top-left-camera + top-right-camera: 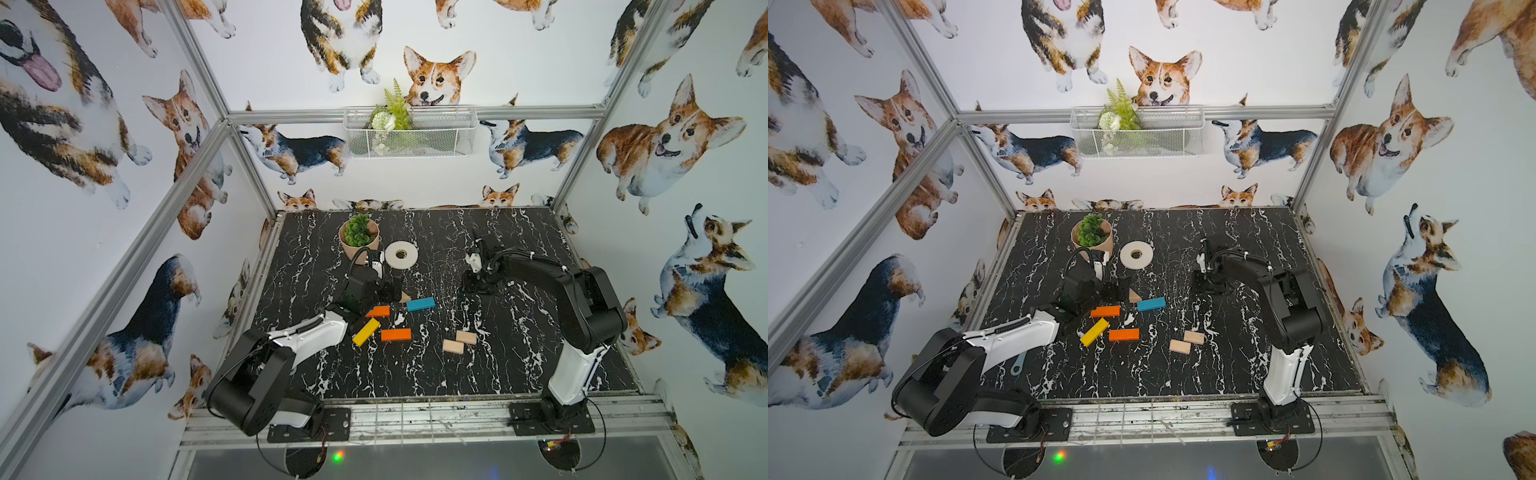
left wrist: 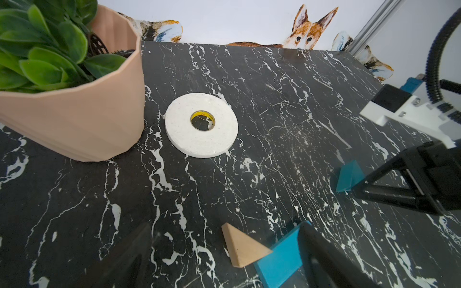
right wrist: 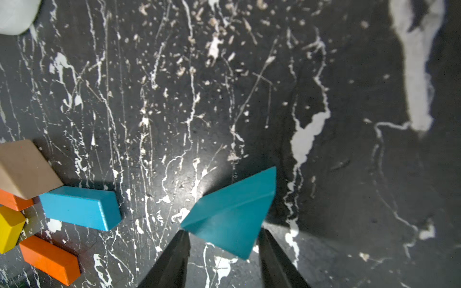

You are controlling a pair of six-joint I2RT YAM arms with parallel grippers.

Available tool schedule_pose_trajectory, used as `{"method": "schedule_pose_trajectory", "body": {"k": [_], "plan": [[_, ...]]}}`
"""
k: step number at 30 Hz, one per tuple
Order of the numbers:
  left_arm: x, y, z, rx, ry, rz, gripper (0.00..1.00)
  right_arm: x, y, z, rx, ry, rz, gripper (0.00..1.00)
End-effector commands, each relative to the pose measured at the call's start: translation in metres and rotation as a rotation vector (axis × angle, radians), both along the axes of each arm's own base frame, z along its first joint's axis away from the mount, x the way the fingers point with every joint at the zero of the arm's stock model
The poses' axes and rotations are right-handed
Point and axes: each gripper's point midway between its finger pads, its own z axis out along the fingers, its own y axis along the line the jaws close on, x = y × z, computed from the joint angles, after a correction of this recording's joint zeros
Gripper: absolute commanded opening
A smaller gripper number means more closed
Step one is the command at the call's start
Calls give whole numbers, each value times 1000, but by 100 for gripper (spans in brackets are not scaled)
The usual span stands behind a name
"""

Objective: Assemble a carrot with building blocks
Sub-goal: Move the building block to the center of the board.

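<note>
Teal wooden triangle [image 3: 232,214] sits on the black marble worktop [image 3: 149,99] inside the right pincer [image 3: 223,230], clenched or not I cannot tell; left pincer [image 2: 225,224] gapes released beside the plain-wood triangle [image 2: 243,246].

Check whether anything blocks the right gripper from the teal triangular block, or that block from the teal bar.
Nothing visible does. The right gripper straddles the teal triangular wooden block, one finger on either side. Only bare black marble table lies between that block and the teal rectangular bar.
</note>
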Motion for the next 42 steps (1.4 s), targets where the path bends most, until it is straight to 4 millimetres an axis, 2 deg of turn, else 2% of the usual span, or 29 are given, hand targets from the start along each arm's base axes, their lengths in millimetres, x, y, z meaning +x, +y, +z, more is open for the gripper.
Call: {"method": "schedule_pose_trajectory", "body": {"k": [1,12,22,27,31,35,38,42], "plan": [[1,-1,3,2,-7,-5,94,5,10,3,20,-22,37,49],[2,-1,2,4,-2,-5,94,2,27,-6,12,-14,137,48],[3,-1,1,8,2,-7,94,3,38,1,23,-9,186,48],[3,-1,0,10,3,-4,94,0,33,18,17,-66,135,47],[3,-2,-1,5,8,-9,94,6,32,37,39,-144,104,47],[3,-3,-1,6,11,-10,94,22,42,51,60,-168,107,47],[3,-1,-3,14,11,-5,94,35,51,48,66,-148,119,46],[3,0,-2,16,8,-4,94,46,58,31,53,-106,128,46]]}}
